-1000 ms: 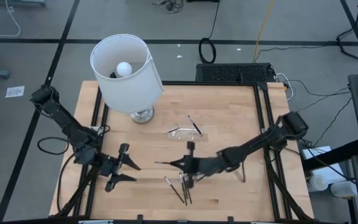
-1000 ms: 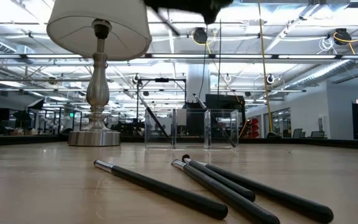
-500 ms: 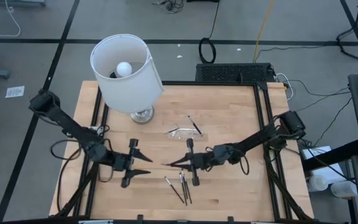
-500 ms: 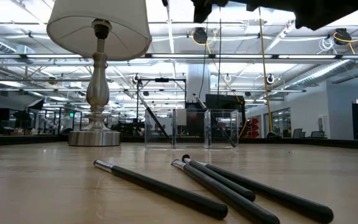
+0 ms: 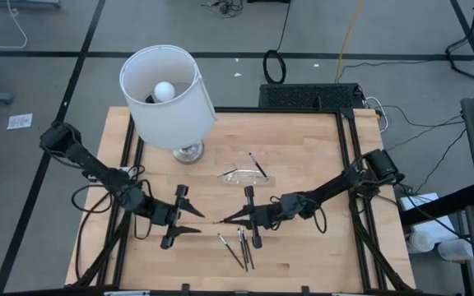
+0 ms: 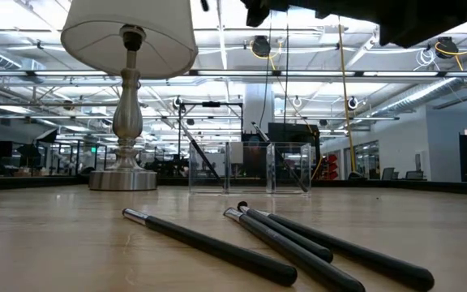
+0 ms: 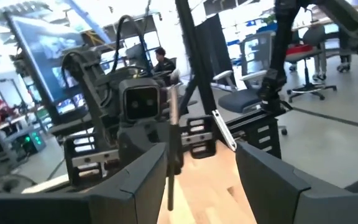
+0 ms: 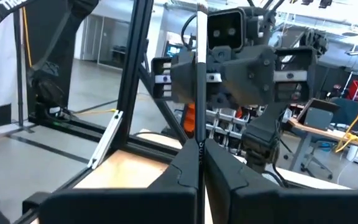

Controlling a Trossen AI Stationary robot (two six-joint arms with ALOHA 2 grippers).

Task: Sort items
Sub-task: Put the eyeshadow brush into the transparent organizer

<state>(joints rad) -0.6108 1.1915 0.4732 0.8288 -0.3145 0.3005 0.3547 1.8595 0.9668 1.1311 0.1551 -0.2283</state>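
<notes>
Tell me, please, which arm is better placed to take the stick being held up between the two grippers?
The left. The right gripper is already shut on the stick, pointing it at the left gripper, which is open, faces it and has the stick just beyond its fingertips.

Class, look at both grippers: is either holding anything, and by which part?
The right gripper pinches one dark stick near its middle, leaving both ends free. The left gripper is open and holds nothing.
</notes>
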